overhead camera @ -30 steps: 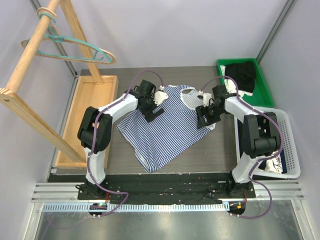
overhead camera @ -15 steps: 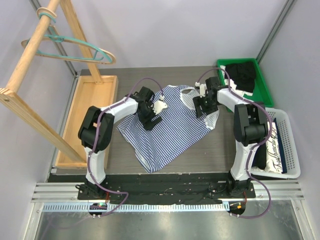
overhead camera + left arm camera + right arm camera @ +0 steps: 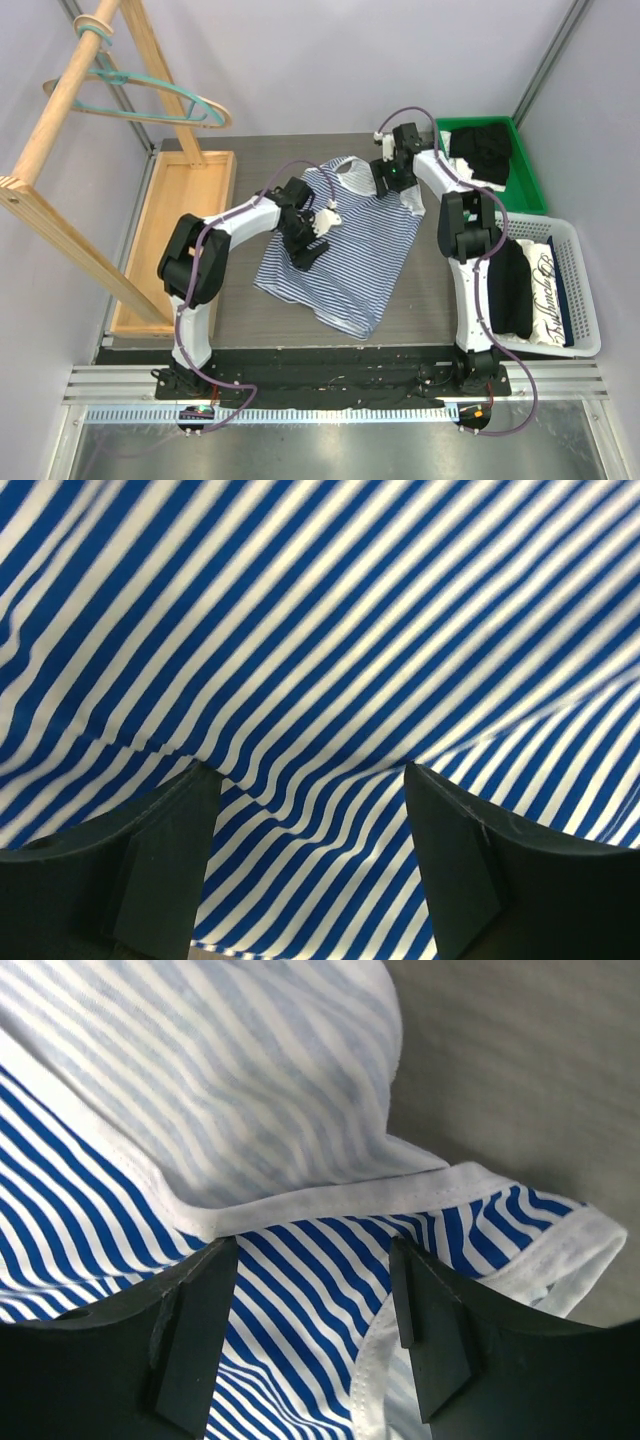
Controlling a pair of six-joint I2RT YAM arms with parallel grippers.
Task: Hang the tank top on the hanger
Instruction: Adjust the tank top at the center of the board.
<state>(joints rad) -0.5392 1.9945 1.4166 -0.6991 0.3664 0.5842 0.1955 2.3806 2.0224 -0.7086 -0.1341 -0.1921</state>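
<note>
The striped tank top (image 3: pixel 350 255) lies flat on the dark table, neck end at the back. My left gripper (image 3: pixel 307 245) rests on its left half. In the left wrist view that gripper (image 3: pixel 308 775) stands open, its fingers pressed onto the stripes with rippled fabric between them. My right gripper (image 3: pixel 386 180) sits at the neck and right strap. Its jaws (image 3: pixel 312 1250) are open over the tank top (image 3: pixel 300 1300), just below the white neck trim (image 3: pixel 330 1205). The teal hanger (image 3: pixel 150 95) hangs on the wooden rack at the back left, far from both grippers.
The wooden rack (image 3: pixel 60 110) slants across the left, above a wooden tray (image 3: pixel 175 230). A green bin (image 3: pixel 527 190) with a black garment (image 3: pixel 485 145) stands at the back right. A white basket (image 3: pixel 585 300) of dark clothes is at the right.
My right gripper has moved back and left to the neck, and the tank top has turned and slid with it. My left gripper has narrowed and shifted slightly right on the fabric.
</note>
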